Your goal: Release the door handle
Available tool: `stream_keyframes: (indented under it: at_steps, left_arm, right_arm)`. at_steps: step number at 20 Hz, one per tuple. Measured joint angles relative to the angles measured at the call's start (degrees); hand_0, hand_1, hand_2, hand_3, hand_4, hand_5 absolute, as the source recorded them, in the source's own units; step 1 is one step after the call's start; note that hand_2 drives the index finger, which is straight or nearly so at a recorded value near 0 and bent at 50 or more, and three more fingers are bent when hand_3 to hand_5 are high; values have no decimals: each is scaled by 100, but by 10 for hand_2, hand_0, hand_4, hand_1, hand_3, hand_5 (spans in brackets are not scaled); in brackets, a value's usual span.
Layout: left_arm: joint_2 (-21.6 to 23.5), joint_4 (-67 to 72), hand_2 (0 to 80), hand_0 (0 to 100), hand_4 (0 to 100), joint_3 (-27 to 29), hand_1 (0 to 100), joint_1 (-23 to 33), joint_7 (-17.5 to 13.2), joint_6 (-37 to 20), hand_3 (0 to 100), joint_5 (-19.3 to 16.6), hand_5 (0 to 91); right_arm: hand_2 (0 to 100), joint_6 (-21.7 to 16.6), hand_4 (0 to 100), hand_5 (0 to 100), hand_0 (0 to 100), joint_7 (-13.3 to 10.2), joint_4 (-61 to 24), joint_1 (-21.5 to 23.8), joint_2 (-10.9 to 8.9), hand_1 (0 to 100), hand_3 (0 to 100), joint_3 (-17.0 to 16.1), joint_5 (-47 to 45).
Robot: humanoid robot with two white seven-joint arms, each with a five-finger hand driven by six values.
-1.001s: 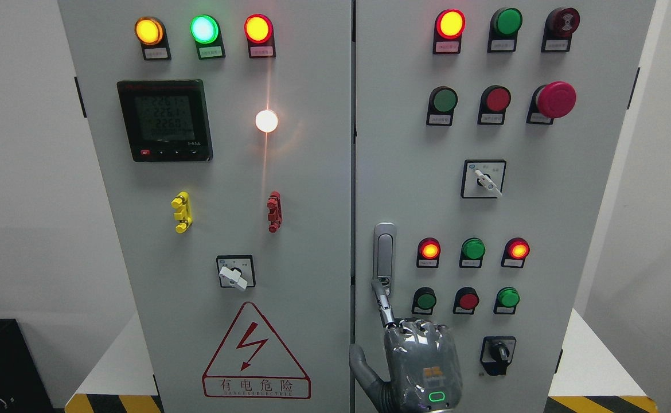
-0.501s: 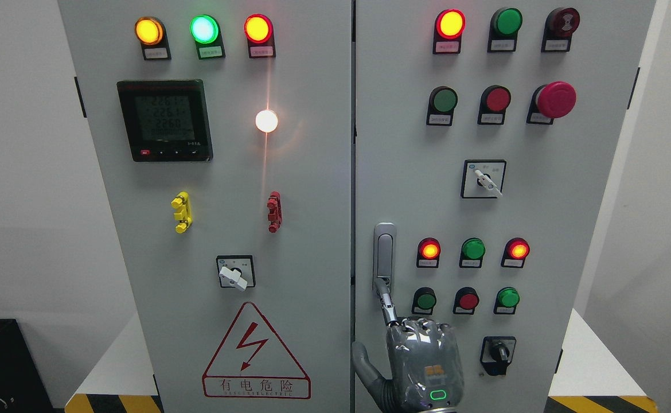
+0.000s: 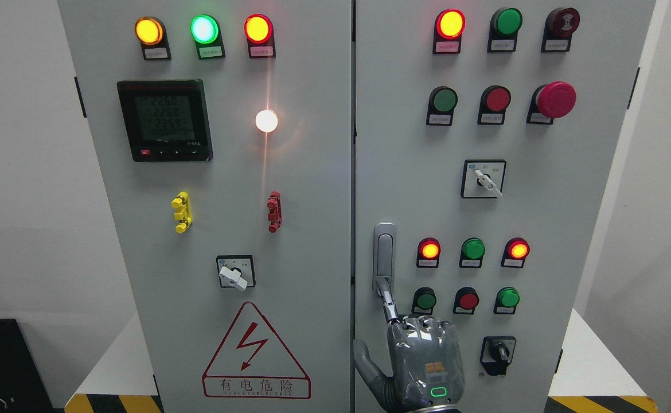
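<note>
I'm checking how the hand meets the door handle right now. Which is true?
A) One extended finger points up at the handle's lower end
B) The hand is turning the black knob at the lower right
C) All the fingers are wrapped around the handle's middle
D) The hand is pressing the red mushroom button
A: the right hand sits below the door handle, one finger reaching up to its lower end, the others curled.

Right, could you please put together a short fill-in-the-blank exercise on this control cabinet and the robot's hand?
1. The right hand has one finger stretched out to the ___ end of the door handle.
2. The large mushroom button is ___ in colour.
3. The warning triangle with the lightning bolt is on the same door as the digital ___.
4. The top row of lamps on the left door reads orange, ___, red.

Missing words: lower; red; meter; green
</note>
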Motion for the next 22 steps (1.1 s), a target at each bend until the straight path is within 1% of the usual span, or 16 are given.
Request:
stream_keyframes:
  at_steps: [22]
  left_arm:
    - [0,-1,0,120,0,0,556,0,0,0,0,0,0]
  right_arm:
    - [0,14,1000,1000,476,0,24,-1,3,362,1000,-13,5]
